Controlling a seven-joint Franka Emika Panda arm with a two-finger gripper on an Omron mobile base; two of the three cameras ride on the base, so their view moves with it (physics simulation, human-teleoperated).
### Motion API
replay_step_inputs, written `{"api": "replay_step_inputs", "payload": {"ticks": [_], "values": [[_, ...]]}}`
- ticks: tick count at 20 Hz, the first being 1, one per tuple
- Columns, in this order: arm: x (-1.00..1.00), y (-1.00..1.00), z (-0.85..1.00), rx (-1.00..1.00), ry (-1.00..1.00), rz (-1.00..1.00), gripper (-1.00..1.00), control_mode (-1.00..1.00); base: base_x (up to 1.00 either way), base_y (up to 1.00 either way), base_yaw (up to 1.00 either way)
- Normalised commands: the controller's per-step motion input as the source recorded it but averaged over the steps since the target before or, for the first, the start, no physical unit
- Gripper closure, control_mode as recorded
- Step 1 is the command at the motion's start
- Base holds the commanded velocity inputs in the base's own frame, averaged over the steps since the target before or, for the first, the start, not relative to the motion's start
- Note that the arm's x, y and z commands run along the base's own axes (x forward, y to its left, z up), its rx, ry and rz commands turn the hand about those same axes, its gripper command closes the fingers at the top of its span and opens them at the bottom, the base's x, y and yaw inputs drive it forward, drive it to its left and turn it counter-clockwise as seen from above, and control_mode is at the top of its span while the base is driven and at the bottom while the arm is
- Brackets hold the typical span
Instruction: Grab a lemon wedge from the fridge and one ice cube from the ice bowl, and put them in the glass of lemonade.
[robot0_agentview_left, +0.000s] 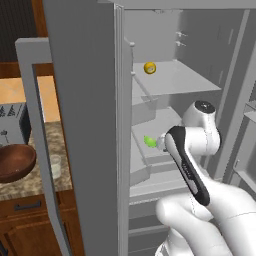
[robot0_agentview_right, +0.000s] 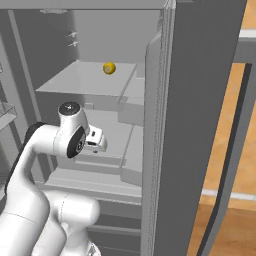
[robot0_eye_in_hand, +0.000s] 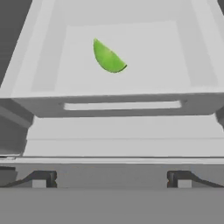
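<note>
The fridge stands open, and my arm reaches into it. A green lemon wedge lies on a pale middle shelf tray; it also shows as a green spot just left of my hand. My gripper is open, level with the tray's front edge and short of the wedge, with nothing between its fingertips. On the counter left of the fridge door sit the brown ice bowl and the small glass of lemonade. The ice cube is out of sight.
A small yellow round fruit sits on the upper shelf. The open fridge doors flank my arm on both sides. A toaster stands behind the bowl on the stone counter.
</note>
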Motion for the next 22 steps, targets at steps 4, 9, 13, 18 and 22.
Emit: {"api": "replay_step_inputs", "payload": {"ticks": [4, 9, 13, 18, 22], "values": [[0.64, 0.00, 0.00, 0.00, 0.05, 0.04, -1.00, -1.00, 0.00, 0.00, 0.00], [0.80, 0.00, 0.00, 0.00, 0.04, 0.09, -1.00, -1.00, 0.00, 0.00, 0.00], [0.64, 0.00, 0.00, 0.00, 0.02, 0.14, -1.00, -1.00, 0.00, 0.00, 0.00], [0.48, 0.00, -0.37, 0.00, 0.07, 0.15, -1.00, -1.00, 0.00, 0.00, 0.00], [0.35, 0.00, -0.38, 0.00, 0.08, 0.12, -1.00, -1.00, 0.00, 0.00, 0.00]]}}
